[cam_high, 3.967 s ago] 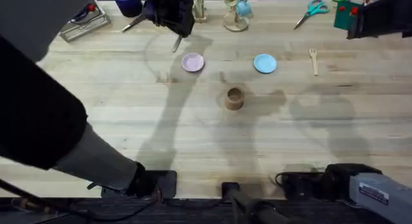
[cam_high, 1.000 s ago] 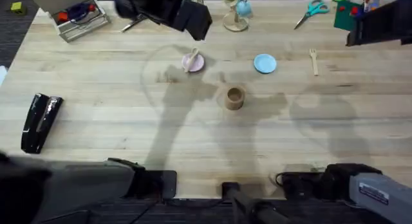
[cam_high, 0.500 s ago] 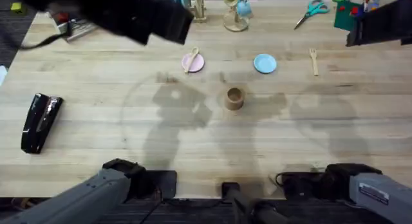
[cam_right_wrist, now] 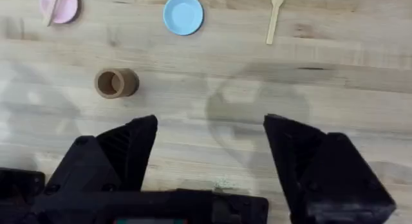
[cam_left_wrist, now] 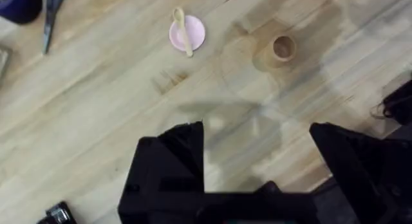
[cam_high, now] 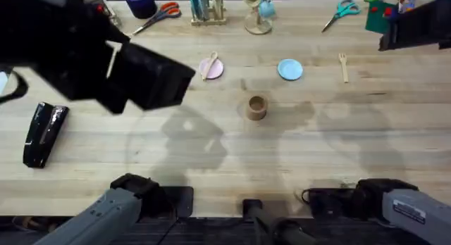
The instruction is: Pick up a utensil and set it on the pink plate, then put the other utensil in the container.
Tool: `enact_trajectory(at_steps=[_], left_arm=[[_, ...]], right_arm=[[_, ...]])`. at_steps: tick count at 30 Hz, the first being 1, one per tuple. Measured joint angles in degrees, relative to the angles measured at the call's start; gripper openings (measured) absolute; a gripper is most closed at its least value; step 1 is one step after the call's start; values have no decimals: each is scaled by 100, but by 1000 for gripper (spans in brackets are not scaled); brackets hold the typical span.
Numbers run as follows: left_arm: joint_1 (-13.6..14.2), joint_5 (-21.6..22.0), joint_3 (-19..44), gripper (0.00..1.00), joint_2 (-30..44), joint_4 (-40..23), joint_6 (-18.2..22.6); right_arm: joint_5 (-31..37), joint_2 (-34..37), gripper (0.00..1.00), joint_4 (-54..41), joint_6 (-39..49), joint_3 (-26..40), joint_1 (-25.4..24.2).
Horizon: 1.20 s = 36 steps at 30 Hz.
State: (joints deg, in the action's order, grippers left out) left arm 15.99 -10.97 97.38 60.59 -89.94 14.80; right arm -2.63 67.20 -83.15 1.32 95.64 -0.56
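Observation:
The pale wooden spoon (cam_high: 210,63) lies across the small pink plate (cam_high: 213,70), also seen as spoon (cam_left_wrist: 183,31) on plate (cam_left_wrist: 195,35) in the left wrist view. The wooden fork (cam_high: 343,66) rests flat on the table at the far right, fork (cam_right_wrist: 275,15) in the right wrist view. The light-brown wooden cup (cam_high: 256,108) stands upright mid-table, cup (cam_left_wrist: 282,48), cup (cam_right_wrist: 116,83). My left gripper (cam_left_wrist: 257,147) is open and empty, high above the table left of the plate. My right gripper (cam_right_wrist: 211,143) is open and empty, well back from the fork.
A light-blue plate (cam_high: 289,69) sits between the pink plate and the fork. A black stapler (cam_high: 44,132) lies at the left. Scissors (cam_high: 342,11), a dark-blue cup (cam_high: 139,1), a rack and a mug stand line the far edge.
The left arm carried the spoon to the pink plate, let it go there, then pulled back to the left and up toward the camera. The right arm has not moved.

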Motion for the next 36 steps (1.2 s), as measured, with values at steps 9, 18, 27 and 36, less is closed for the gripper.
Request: enact_trajectory(at_steps=[9, 18, 27, 36], left_arm=[[0, -573, -926, 993, -1073, 674, 375], [0, -1192, -1908, 993, -1701, 1046, 456], [0, -1579, -2004, 993, -1704, 1135, 458], [0, -1647, -2004, 993, -1704, 951, 457]], right_arm=[[0, 0, 996, -2, 0, 0, 0], [0, 0, 996, 0, 0, 0, 0], [13, 0, 996, -42, 0, 0, 0], [707, 10, 960, 57, -114, -229, -193]])
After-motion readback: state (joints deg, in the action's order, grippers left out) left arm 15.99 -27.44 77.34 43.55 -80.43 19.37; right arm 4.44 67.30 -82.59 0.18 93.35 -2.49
